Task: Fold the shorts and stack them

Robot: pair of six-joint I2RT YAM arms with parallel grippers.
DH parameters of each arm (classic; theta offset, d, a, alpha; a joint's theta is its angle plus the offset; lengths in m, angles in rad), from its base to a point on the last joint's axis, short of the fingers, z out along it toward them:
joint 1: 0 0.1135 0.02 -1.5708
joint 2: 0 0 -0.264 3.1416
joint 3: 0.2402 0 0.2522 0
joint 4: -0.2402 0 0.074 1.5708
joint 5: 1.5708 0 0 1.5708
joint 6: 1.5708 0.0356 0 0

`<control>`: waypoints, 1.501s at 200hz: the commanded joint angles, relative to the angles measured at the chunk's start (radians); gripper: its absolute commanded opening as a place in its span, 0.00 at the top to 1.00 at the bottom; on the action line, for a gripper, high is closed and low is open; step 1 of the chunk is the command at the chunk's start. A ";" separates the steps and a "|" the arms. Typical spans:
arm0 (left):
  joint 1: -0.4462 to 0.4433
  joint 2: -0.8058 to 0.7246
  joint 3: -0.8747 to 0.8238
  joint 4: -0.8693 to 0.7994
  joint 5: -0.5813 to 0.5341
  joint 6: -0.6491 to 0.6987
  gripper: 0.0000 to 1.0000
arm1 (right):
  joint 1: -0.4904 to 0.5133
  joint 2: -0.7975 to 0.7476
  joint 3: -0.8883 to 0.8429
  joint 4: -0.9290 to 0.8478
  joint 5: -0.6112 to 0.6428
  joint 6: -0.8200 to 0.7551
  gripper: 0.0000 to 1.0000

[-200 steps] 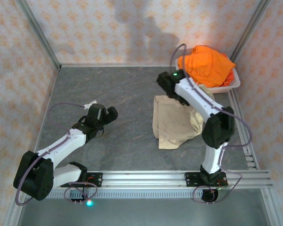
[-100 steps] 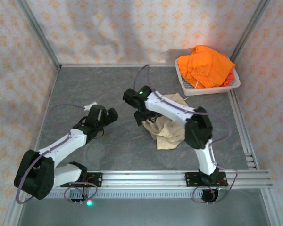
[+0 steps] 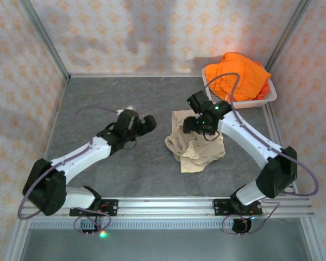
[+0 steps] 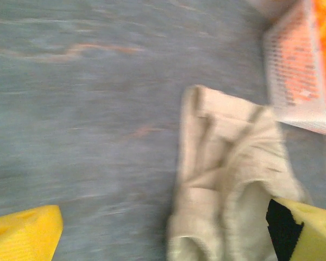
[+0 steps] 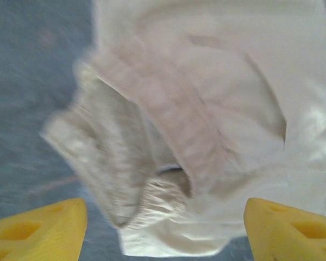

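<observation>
Currently, orange shorts (image 3: pixel 240 75) in white basket (image 3: pixel 263 100), beige shorts (image 3: pixel 198 153) outside — left claw (image 3: pixel 148 123), right claw (image 5: pixel 164 205) wide.

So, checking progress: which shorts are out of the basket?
The beige shorts, crumpled on the table; the orange shorts lie piled in the white basket.

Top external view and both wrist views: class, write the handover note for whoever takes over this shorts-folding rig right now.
Left gripper: open, empty, hovering left of the beige shorts.
Right gripper: open, empty, directly above the beige shorts.
Things: the beige shorts lie rumpled on the table, right of centre. The orange shorts are heaped in the white basket at the far right corner.
Done: the beige shorts are out on the table, loosely bunched, not neatly folded.
Left: flatten and fold the beige pair, take out and fold the orange ones, then stack them all.
</observation>
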 commanded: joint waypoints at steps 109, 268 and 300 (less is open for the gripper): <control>-0.110 0.582 0.556 -0.137 0.167 -0.259 0.20 | 0.002 0.065 -0.179 0.205 0.106 0.263 0.35; -0.123 0.790 0.743 -0.285 0.103 -0.211 0.93 | 0.063 0.083 -0.192 0.103 0.051 0.174 0.86; -0.120 0.808 0.783 -0.324 0.070 -0.186 0.95 | 0.120 0.060 -0.190 0.031 0.048 0.121 0.93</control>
